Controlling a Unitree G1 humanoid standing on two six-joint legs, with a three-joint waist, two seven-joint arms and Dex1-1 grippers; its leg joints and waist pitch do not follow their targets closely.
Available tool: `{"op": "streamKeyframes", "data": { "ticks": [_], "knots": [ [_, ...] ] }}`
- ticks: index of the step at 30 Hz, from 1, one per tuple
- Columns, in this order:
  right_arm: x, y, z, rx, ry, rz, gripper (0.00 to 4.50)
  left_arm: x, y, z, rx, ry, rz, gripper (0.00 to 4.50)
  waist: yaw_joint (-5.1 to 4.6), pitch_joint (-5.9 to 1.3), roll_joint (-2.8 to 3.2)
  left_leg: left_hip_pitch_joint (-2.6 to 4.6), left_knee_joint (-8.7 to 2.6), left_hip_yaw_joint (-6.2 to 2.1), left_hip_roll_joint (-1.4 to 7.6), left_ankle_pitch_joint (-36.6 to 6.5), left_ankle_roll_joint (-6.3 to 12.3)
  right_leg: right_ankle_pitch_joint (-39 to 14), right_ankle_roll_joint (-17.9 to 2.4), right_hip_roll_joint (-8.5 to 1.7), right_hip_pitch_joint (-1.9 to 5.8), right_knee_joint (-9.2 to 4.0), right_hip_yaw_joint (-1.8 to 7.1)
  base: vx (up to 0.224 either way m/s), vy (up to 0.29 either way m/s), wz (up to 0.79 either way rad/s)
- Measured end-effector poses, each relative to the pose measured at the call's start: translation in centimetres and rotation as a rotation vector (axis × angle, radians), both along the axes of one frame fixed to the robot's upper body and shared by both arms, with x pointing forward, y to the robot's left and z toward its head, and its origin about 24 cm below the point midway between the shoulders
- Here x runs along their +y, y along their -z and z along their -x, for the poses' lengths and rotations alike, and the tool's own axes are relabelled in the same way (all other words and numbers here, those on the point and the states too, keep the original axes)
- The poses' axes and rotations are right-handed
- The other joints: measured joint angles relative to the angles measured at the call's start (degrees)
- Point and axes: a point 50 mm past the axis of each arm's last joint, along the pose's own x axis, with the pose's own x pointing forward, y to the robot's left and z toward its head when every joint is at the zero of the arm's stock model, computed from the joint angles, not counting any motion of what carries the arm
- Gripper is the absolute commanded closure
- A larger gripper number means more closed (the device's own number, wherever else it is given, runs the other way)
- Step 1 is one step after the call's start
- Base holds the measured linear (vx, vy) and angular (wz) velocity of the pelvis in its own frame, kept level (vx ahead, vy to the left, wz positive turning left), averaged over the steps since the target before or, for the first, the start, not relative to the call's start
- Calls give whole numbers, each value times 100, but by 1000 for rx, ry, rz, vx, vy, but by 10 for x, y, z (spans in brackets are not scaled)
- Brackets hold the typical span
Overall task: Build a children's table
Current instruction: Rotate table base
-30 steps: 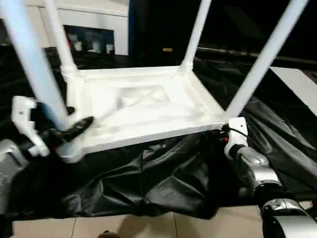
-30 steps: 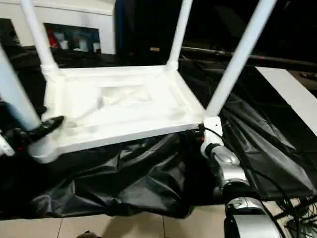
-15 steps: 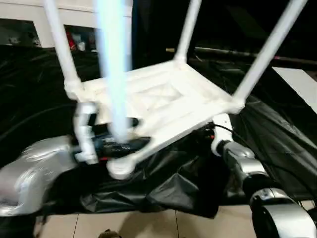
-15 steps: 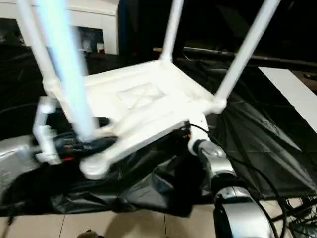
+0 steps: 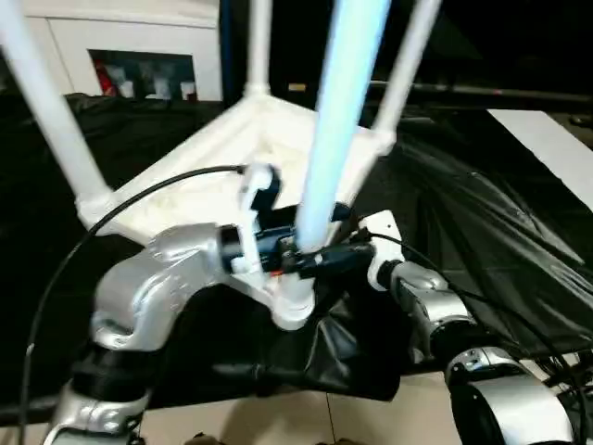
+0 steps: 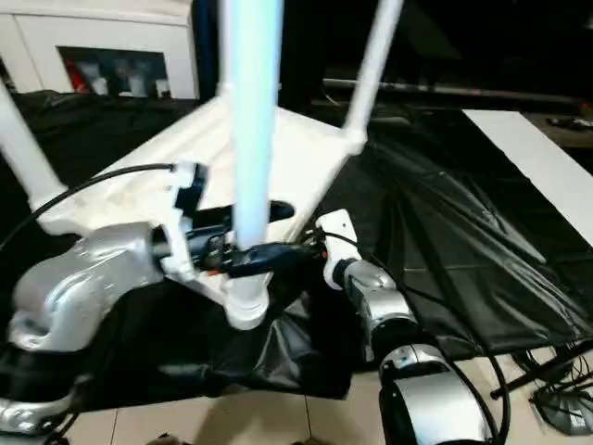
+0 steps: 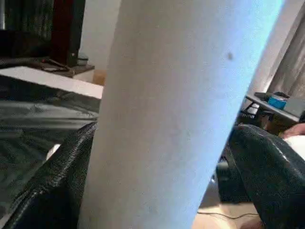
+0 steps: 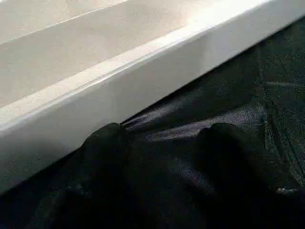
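Four legs: upright from inverted tabletop [image 5: 213, 158], near table edge.
Left claw [image 5: 310, 260]: clamped on nearest leg [image 5: 334, 120].
Right claw [image 6: 320, 246]: beside tabletop; grip unclear.

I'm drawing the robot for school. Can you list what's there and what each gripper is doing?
table: white tabletop lying upside down, four legs pointing up
resting on: black cloth
left gripper: shut on the nearest leg, just above its socket
right gripper: beside the tabletop's edge, over the cloth; can't tell if open or shut
other legs: all three stand in their corner sockets
floor: pale tiles below the cloth
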Motion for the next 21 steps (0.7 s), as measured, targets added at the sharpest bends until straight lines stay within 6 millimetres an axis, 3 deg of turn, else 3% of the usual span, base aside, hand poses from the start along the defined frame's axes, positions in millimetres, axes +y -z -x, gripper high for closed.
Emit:
{"op": "streamKeyframes", "data": {
  "ticks": [7,21],
  "knots": [
    [7,-2,2,5,-76,-37,133,-9,4,-8,-45,-46,-27,4,-21,3,42,1,-1,1,1,0,0,9,-14,1,0,-4,1,0,0,0],
    [12,-4,6,6,-198,-67,133,-24,10,-11,-73,-56,-23,4,14,1,38,-2,1,1,2,0,1,8,-12,1,1,-13,0,0,0,0]
  ]
}}
